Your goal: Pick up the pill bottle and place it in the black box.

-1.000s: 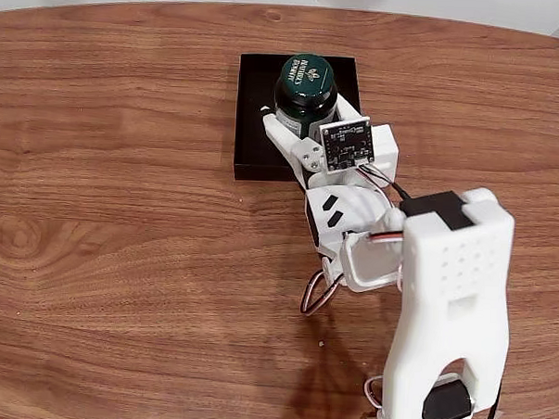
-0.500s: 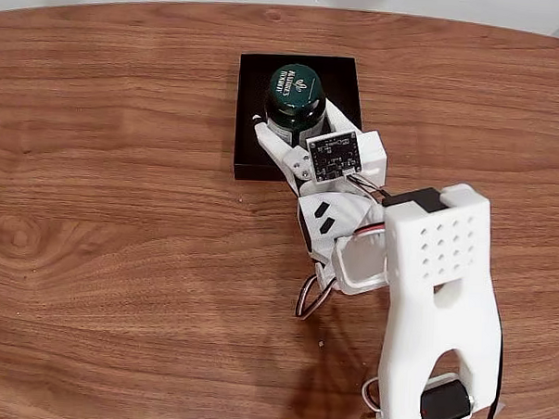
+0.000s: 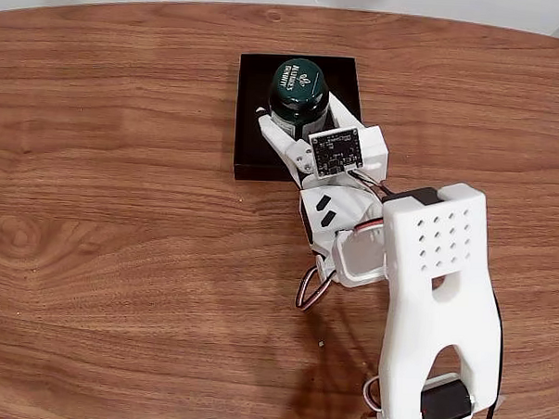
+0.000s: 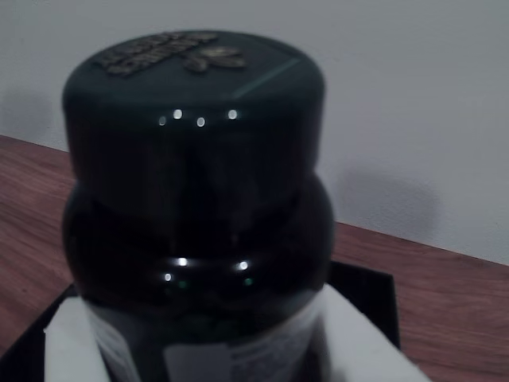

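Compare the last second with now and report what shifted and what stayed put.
The gripper, shut on the pill bottle, lowered it a little, and the bottle stayed in the black box. The grasp did not change, with no release. The black box kept its place on the wooden table.
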Robot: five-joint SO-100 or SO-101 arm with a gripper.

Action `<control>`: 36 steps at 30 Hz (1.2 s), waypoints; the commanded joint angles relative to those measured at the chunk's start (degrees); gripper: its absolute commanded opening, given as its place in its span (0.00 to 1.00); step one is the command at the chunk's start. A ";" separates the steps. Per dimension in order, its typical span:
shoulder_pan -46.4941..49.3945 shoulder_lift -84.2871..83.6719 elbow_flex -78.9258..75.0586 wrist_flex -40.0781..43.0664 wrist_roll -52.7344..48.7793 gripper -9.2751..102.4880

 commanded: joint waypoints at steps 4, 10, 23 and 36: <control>0.62 1.05 -2.46 -1.32 0.09 0.18; 0.62 0.88 -2.46 -0.53 0.09 0.18; 0.97 3.43 -1.41 4.22 -0.09 0.35; 2.02 7.82 -1.76 9.05 -0.09 0.50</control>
